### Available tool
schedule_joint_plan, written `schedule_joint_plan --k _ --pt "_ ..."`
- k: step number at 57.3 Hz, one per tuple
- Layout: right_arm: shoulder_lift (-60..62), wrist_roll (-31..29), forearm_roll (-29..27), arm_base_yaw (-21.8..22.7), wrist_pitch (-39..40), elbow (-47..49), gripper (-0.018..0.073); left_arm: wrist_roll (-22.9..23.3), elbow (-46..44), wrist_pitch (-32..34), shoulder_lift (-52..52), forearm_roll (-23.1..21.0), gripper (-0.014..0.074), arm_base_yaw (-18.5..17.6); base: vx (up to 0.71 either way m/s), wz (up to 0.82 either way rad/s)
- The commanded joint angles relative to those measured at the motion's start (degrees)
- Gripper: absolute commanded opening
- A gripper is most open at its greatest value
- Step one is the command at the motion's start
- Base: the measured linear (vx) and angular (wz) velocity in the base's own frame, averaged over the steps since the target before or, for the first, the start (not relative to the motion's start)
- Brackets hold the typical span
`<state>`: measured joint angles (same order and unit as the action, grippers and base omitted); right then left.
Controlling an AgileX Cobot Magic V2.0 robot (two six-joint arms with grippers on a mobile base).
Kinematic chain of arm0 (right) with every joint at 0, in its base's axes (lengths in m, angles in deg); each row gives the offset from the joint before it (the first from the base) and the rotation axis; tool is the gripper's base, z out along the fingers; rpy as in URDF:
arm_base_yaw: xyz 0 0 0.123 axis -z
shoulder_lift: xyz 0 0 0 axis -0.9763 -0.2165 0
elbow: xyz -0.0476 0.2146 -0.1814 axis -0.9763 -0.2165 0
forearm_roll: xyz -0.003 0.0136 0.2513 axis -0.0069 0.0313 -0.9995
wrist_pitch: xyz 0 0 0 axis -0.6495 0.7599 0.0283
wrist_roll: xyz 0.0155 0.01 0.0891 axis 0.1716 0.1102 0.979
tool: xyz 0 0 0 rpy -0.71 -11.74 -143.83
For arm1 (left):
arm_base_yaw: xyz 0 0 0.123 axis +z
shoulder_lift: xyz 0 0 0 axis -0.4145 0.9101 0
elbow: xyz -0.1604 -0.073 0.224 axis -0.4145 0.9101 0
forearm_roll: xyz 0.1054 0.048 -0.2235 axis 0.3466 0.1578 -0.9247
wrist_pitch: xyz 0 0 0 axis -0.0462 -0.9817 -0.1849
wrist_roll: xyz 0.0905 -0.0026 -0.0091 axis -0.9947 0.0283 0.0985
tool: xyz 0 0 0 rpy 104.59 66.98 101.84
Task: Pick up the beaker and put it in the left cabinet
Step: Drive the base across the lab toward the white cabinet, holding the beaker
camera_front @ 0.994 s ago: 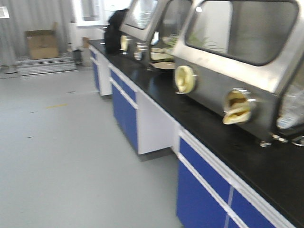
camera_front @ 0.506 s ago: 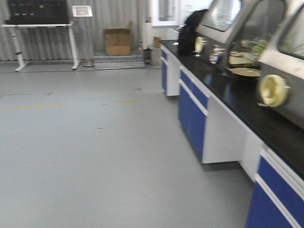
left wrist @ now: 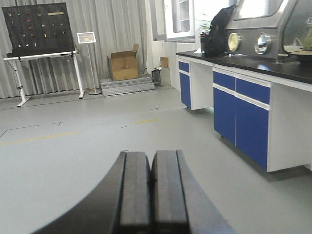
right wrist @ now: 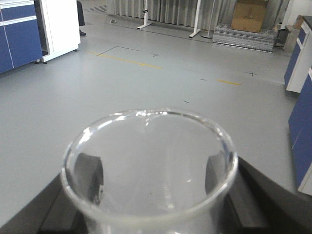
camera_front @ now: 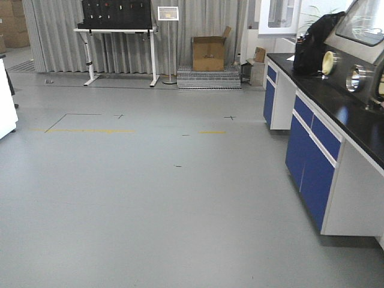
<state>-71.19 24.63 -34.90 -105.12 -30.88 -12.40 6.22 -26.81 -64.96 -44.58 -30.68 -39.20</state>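
Note:
In the right wrist view the small clear glass beaker (right wrist: 148, 170) fills the lower frame, rim up and spout pointing away. My right gripper (right wrist: 150, 195) is shut on it, with a black finger (right wrist: 90, 175) pressed on each side of the glass. In the left wrist view my left gripper (left wrist: 152, 187) is shut and empty, held above the grey floor. The left cabinet with the pale grey interior is out of view. Neither gripper shows in the front view.
A black-topped lab bench with blue doors (camera_front: 315, 147) runs along the right, with steel glove boxes (camera_front: 363, 36) on it. A pegboard stand (camera_front: 117, 27), sign stand (camera_front: 168, 15) and cardboard box (camera_front: 210, 54) stand at the far curtain. A white and blue cabinet (right wrist: 34, 31) stands far left.
The front view has swung left, away from the bench and glove boxes, and now faces the open grey floor and the far curtain.

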Motion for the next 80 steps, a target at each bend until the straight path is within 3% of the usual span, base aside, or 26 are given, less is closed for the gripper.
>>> schedule_joint_plan --k 1,80 --pt "-0.2 -0.4 1.4 0.1 4.6 1.8 -0.0006 0.2 0.9 4.8 -1.0 -0.5 0.0001 -0.2 0.37 0.10" --pt "-0.2 -0.4 1.4 0.1 4.6 1.8 -0.0006 0.2 0.9 4.8 -1.0 -0.5 0.0001 -0.2 0.57 0.03"
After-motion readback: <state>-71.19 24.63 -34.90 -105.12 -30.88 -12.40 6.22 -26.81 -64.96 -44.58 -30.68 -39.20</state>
